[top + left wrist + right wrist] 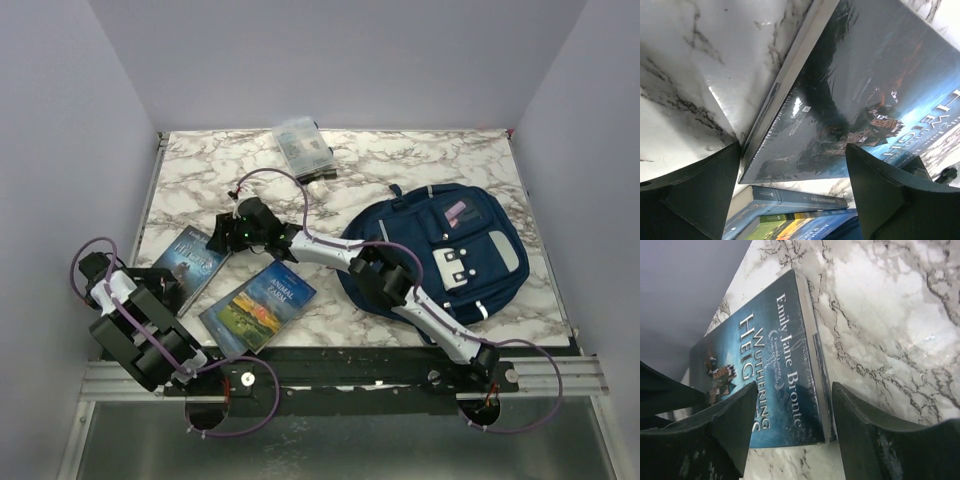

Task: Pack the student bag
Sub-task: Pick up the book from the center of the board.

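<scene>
Open and empty, left gripper (792,150) and right gripper (795,390) straddle opposite ends of the Wuthering Heights book (770,365), likely to lift it.

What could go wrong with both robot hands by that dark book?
The left gripper and right gripper both hang open over one book, so they might bump. The book lies cover-up on the table, so they may push it instead of lifting it. The bag shows no open mouth, so packing could stall.
</scene>
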Controlling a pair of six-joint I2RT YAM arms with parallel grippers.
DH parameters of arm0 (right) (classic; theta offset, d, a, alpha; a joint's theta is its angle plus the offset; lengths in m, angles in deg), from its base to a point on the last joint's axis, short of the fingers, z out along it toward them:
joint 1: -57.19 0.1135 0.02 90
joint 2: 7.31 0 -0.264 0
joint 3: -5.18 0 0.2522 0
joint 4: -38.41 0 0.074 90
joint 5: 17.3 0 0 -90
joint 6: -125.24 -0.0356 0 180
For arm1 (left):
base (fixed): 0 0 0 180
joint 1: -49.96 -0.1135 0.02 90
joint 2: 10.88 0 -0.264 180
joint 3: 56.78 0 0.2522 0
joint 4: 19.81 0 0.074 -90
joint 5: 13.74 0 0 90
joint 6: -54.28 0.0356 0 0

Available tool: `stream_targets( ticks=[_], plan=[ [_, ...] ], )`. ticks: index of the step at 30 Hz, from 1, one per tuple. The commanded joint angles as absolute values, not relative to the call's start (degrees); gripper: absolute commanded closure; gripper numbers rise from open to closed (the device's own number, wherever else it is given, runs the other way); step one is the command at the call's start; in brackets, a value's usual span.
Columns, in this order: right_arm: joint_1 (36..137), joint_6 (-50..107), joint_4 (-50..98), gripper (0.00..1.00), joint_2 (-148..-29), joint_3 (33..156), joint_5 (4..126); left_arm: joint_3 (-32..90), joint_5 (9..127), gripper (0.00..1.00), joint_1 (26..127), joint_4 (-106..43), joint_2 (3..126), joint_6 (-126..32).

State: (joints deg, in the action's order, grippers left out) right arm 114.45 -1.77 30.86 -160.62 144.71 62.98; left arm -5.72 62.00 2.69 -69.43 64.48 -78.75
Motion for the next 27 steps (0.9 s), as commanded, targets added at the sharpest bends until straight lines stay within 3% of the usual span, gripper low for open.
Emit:
stream_targets(
  ticks=[1, 8, 15, 27],
  plan=[
    [114.1, -2.9, 27.6, 0.44, -163.0, 146.5, 58.0, -5.5, 56.4, 0.16, 5.3, -65.4, 67.8, -76.6],
    [114.1, -6.2, 27.9, 0.59, -151.8, 136.7, 54.8, 0.5, 52.9, 0.25, 18.8, -67.8, 68.5, -73.4],
    [112.4, -7.8, 25.8, 0.59, -137.2, 121.3, 55.5, 1.8, 51.7, 0.25, 30.6, -68.8, 57.2, -77.9],
    [111.3, -10.4, 26.1, 0.56, -119.1, 94.8, 58.1, 0.1, 49.5, 0.25, 49.5, -69.3, 50.7, -88.3]
  ],
)
